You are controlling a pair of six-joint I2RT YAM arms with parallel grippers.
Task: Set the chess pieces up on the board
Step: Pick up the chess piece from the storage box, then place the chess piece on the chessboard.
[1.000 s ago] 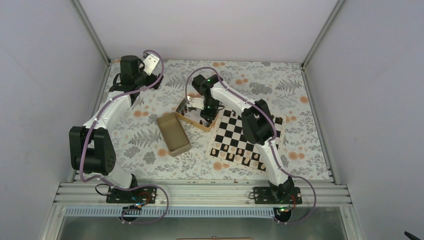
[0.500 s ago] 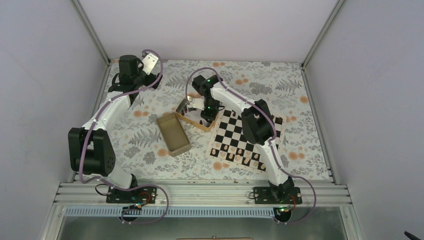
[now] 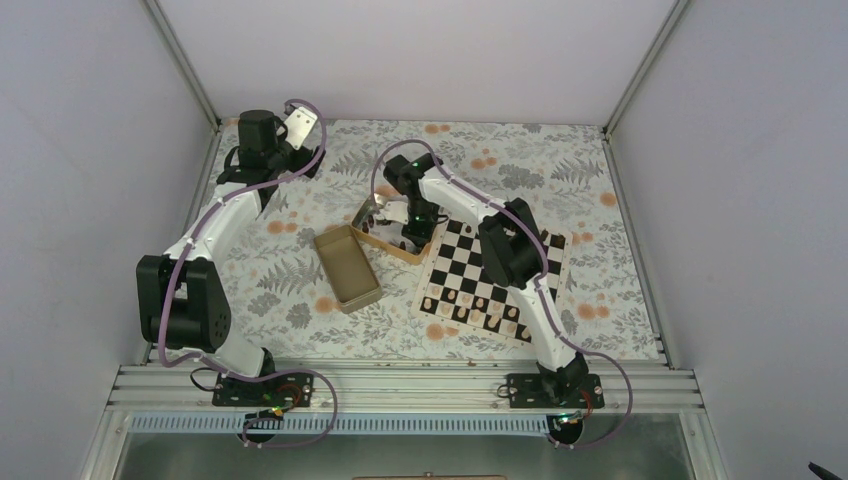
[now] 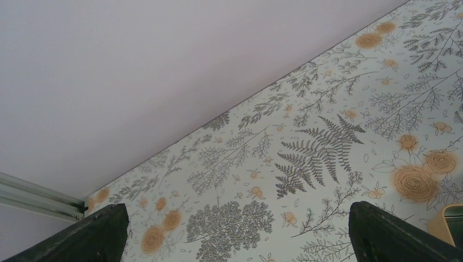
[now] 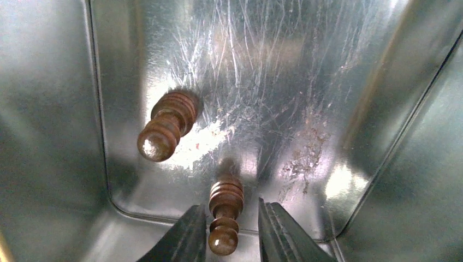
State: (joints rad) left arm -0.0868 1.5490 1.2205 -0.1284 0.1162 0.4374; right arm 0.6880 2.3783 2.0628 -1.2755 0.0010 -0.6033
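Shiny tin floor, right gripper part-open flanking dark pawn, not touching

One dark brown turned-wood pawn stands by the tin's near wall, with a second pawn further in, to its left. The board lies flat and slightly askew beside the tin, small pieces lining its near rows (colours too small to tell).

Left gripper gapes wide above floral tablecloth, wall behind
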